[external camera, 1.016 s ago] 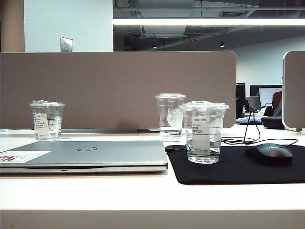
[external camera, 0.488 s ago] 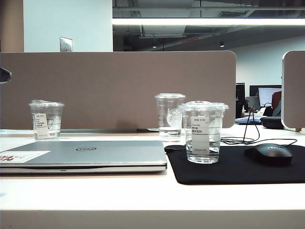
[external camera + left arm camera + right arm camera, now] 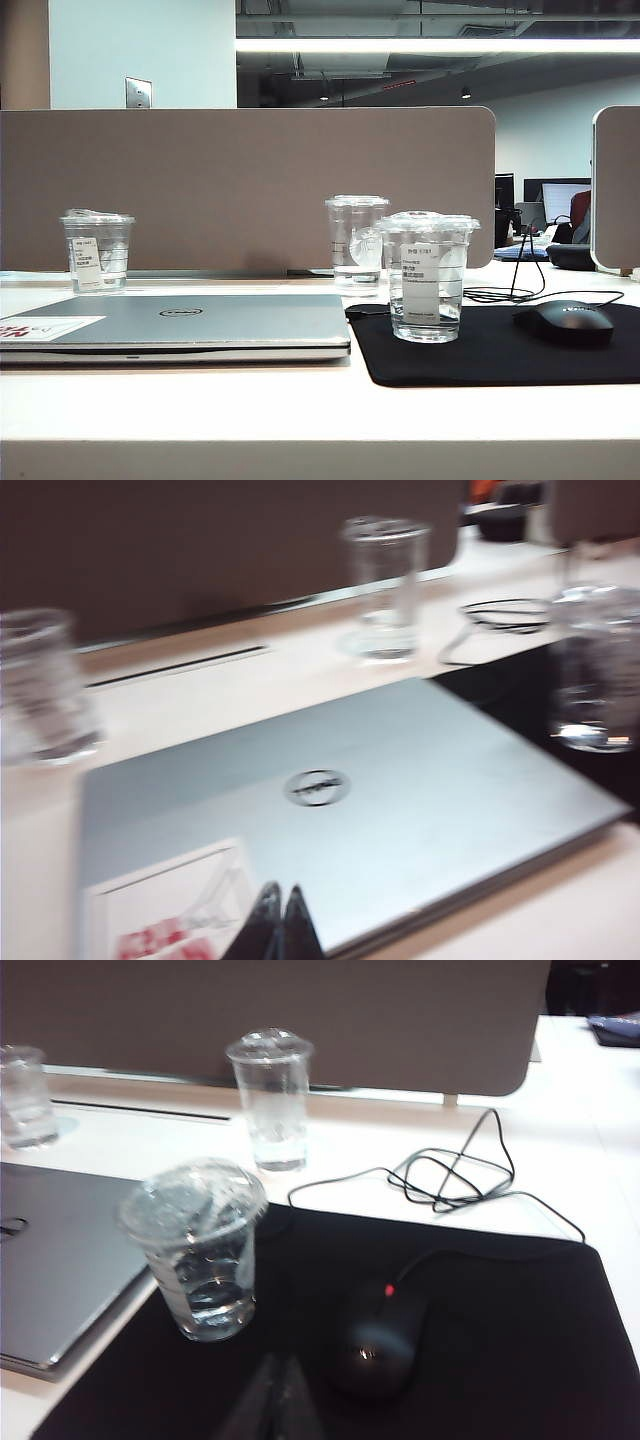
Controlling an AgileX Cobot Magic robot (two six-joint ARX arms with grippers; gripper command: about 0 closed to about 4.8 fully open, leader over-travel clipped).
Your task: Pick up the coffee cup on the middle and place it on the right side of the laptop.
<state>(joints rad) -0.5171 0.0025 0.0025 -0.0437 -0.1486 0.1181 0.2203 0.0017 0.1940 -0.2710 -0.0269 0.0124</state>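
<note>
**Arms clear of the shot, cup parked by the laptop**

Half a second ago we see a dark part at the left edge of the exterior view; now it is gone, and neither arm shows there. The coffee cup (image 3: 429, 277) stands upright on the black mouse pad (image 3: 500, 350), just right of the laptop (image 3: 180, 322), unmoved across all 3 exterior pictures.

The left tool (image 3: 279, 920) hangs short of the laptop's near edge with its tips together and nothing between them. The right tool (image 3: 272, 1400) sits raised, back from the pad, the cup ahead of it and apart, the mouse (image 3: 378, 1335) ahead too; its tips look together but blur leaves us unsure.

We judge the placement done and both arms backing off.
</note>
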